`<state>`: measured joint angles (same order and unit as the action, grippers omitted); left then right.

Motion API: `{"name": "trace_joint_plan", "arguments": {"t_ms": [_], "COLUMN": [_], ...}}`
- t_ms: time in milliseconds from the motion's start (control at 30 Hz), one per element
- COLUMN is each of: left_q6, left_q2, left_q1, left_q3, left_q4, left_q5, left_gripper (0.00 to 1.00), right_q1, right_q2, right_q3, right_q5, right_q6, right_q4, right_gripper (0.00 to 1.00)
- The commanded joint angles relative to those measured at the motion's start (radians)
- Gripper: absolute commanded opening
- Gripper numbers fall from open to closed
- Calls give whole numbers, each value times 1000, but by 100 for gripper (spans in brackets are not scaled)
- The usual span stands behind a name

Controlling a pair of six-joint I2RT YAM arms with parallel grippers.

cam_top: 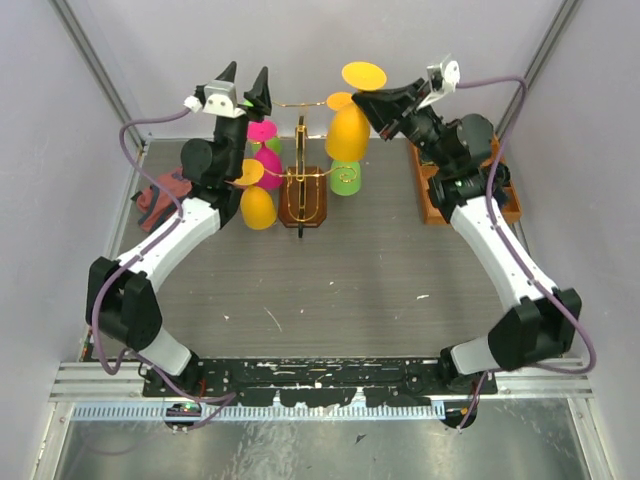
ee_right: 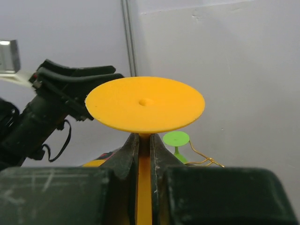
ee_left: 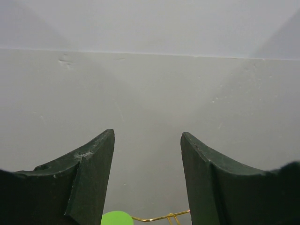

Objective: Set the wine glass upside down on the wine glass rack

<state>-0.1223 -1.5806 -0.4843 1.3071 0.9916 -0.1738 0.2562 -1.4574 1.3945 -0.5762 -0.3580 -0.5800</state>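
— Where's the orange wine glass (ee_right: 145, 103)?
— My right pincer (ee_right: 144, 140) is clamped on its stem, foot up, at one o'clock of the gold wire rack (cam_top: 300, 188).
— Your left pincer (ee_left: 147, 140)?
— Fingers spread, holding nothing, at eleven o'clock of the rack.

A pink glass (cam_top: 264, 160) and green glass (cam_top: 346, 180) flank the wine glass rack (cam_top: 301, 203); the table (cam_top: 330, 290) before it lies open.

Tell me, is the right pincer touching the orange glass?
Touching. The right wrist view shows the right pincer closed on both sides of the stem of the orange wine glass, just under its round foot, with no gap.
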Motion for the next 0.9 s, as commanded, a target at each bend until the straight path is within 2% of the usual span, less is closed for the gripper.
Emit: {"name": "trace_joint_plan", "arguments": {"t_ms": [0, 167, 267, 600, 867], "left_q6": [39, 55, 56, 74, 76], "left_q2": [7, -16, -26, -16, -8], "left_q1": [30, 41, 43, 48, 51], "left_q3": [50, 72, 79, 65, 76], "left_q4": [-85, -102, -103, -112, -108], "left_q5": [-15, -17, -15, 8, 31], "left_gripper": [65, 65, 65, 65, 74], "right_q1": [22, 118, 162, 247, 258], "right_q2": [128, 258, 323, 433, 427], "right_q3": [-86, -144, -206, -426, -566], "right_q5": [52, 106, 174, 309, 349], "right_q6": [162, 314, 320, 264, 205], "right_q4": [118, 328, 378, 302, 65], "right_gripper": [1, 1, 0, 1, 1]}}
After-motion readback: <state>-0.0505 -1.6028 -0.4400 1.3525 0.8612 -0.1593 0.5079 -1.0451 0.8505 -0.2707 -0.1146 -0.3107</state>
